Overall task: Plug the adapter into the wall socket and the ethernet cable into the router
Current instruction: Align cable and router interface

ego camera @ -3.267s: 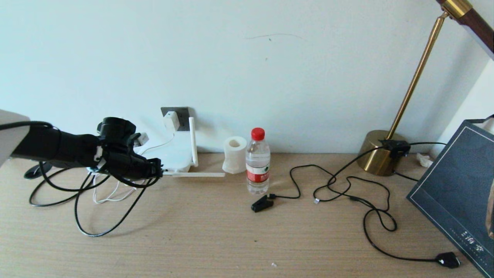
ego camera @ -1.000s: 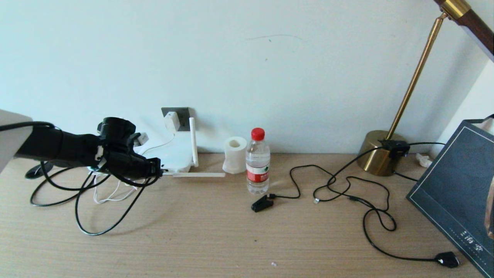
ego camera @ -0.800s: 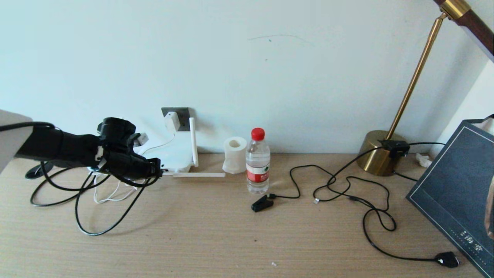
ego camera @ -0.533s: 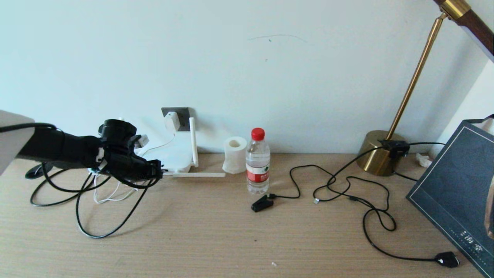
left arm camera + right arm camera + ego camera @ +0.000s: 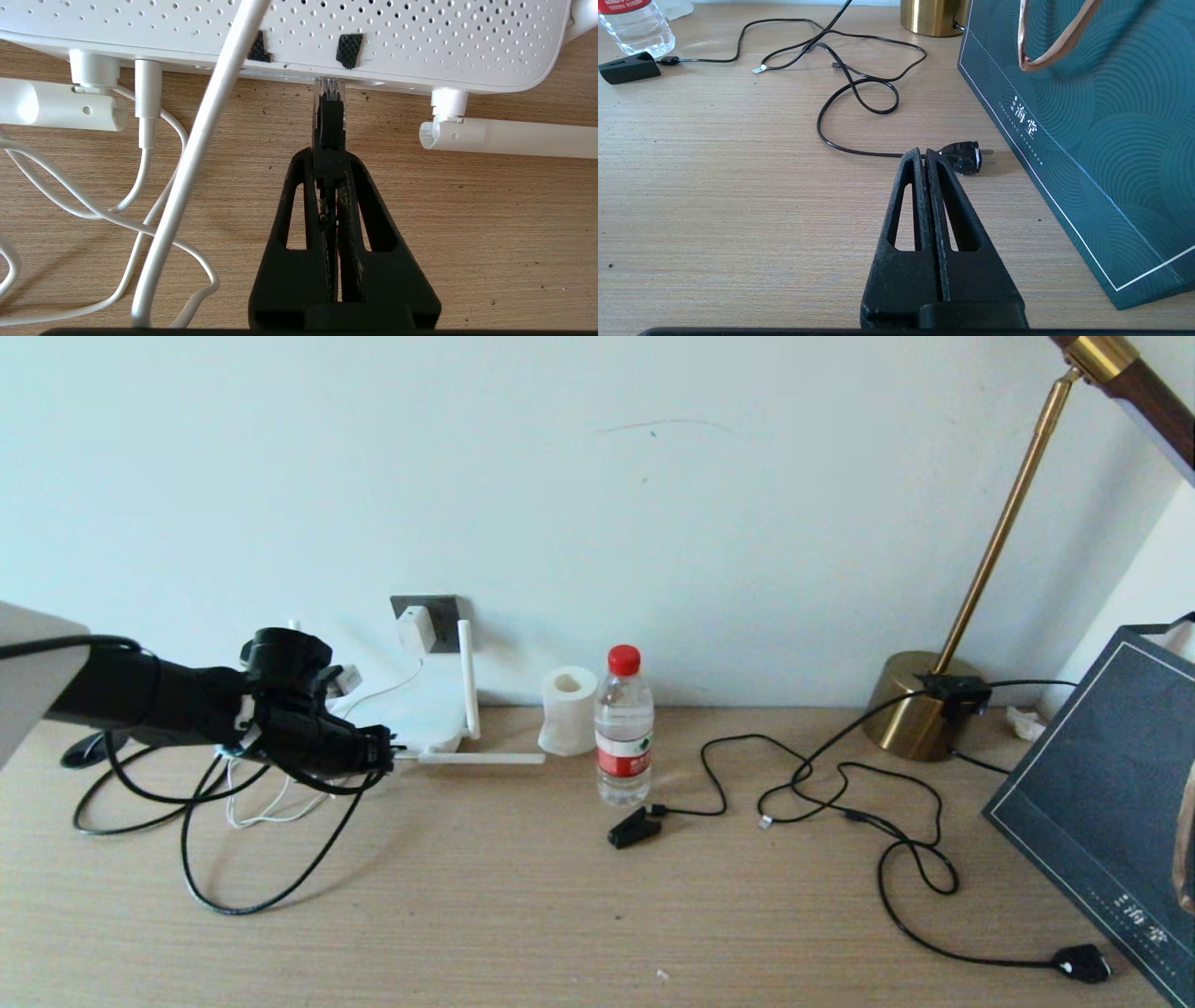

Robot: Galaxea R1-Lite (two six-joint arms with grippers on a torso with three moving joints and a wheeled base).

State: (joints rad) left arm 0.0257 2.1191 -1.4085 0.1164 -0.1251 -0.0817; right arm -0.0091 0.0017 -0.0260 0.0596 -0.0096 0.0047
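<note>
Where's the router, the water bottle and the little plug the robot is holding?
router (image 5: 420, 42): left wrist view, dotted white shell.
water bottle (image 5: 624, 747): head view, red label.
ethernet cable (image 5: 330, 135): left wrist view, black boot behind clear tip.

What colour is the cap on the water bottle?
Red. The cap on the clear bottle shows best in the head view.

Left arm (image 5: 159, 700): matte black, round joint housing, black cable along it. Both grippers: black tapered fingers (image 5: 920, 205) with slotted triangular cutouts, scuffed inner pads (image 5: 343, 219).
</note>
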